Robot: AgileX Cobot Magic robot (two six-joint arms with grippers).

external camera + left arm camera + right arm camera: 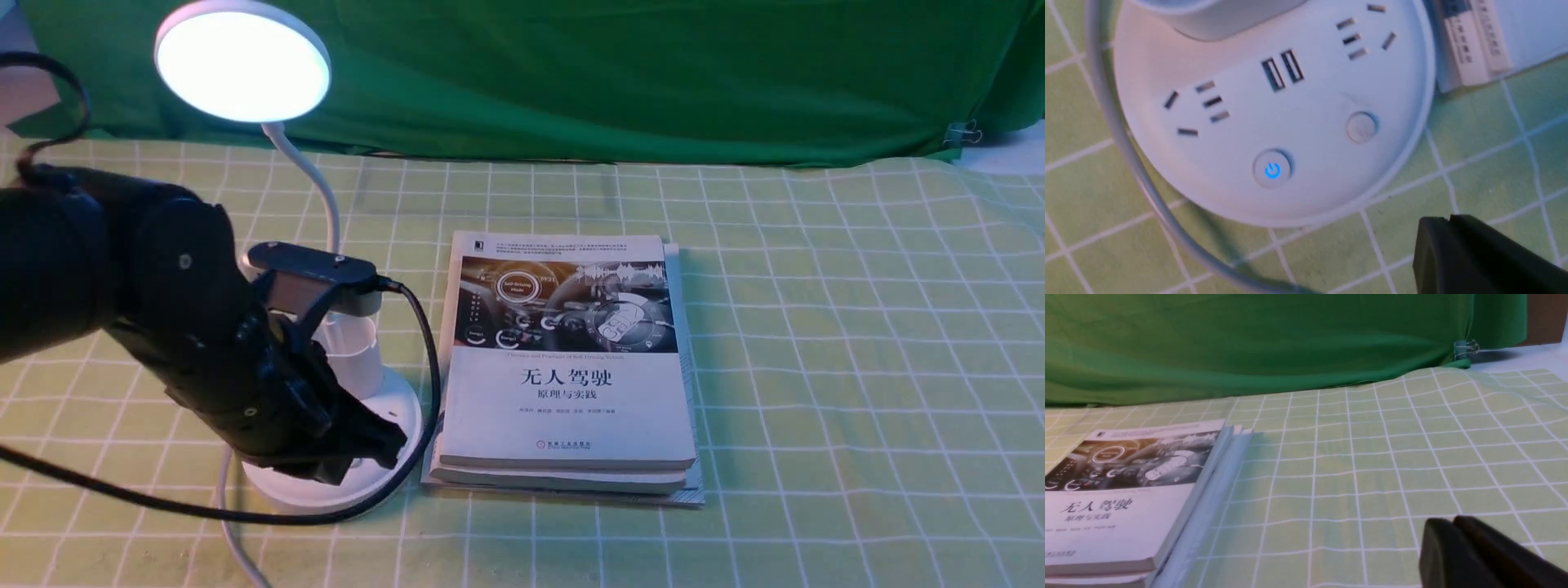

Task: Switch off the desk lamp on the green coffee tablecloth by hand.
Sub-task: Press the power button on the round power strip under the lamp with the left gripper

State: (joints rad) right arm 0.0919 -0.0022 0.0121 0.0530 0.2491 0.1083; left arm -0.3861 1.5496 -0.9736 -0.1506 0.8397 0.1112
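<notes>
The white desk lamp (243,64) stands at the left on the yellow-green checked tablecloth (816,327), its disc head lit. My left arm leans over the lamp's round base (400,408), with the left gripper (390,445) shut and empty just above the base's front. In the left wrist view the base (1298,122) shows sockets, a power button (1272,168) glowing blue and a plain round button (1361,127). The left gripper (1447,220) hangs over the cloth just off the base's rim. The right gripper (1453,522) is shut and empty above bare cloth; it is out of the front view.
A stack of books (571,367) lies right beside the lamp base; it also shows in the right wrist view (1126,490). The lamp's white cord (233,523) runs across the cloth near the base, and my arm's black cable (163,506) hangs in the air. A dark green backdrop (653,73) hangs behind.
</notes>
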